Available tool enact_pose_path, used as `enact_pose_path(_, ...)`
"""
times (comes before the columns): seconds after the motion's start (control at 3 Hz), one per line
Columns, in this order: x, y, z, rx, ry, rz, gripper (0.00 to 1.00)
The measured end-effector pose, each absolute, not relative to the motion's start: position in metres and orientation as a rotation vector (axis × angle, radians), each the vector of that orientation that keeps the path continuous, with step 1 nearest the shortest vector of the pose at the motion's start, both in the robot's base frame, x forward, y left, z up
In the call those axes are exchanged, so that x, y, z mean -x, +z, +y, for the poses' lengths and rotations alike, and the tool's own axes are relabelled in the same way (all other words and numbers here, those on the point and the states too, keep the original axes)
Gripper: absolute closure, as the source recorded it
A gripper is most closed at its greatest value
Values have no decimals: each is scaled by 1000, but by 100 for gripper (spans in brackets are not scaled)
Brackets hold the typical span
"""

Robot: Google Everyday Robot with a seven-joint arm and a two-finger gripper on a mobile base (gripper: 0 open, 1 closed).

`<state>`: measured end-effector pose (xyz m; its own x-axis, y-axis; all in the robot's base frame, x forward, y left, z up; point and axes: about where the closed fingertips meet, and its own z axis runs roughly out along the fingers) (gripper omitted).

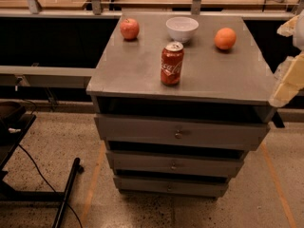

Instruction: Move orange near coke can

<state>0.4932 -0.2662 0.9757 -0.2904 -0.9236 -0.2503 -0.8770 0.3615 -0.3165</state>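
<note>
Orange (225, 38) at rear right of grey drawer cabinet top (133, 70), right of white bowl (182, 28). Coke can (171, 63) upright near centre front, apart from orange. Red apple (129, 28) at rear left. Gripper (288, 82) at right frame edge, beside cabinet's right side, touching nothing; it is open and empty.

- The orange (225, 38): smooth, round and evenly orange. It rests toward the far right of the grey cabinet top (133, 72), at about 1 o'clock from the can and well apart from it.
- The coke can (172, 63): red with white script and a silver top, standing upright near the middle of the top.
- The gripper (288, 80): pale cream, by the top's right edge at about 3 o'clock from the can, touching neither fruit nor can.
</note>
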Motion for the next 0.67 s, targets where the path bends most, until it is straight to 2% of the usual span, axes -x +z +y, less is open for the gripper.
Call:
enact_pose_path(0.33, -562, 977, -317, 1412, -221, 2199, 0)
enact_pose_path(0.67, -644, 972, -341, 1238, -196, 2100, 0)
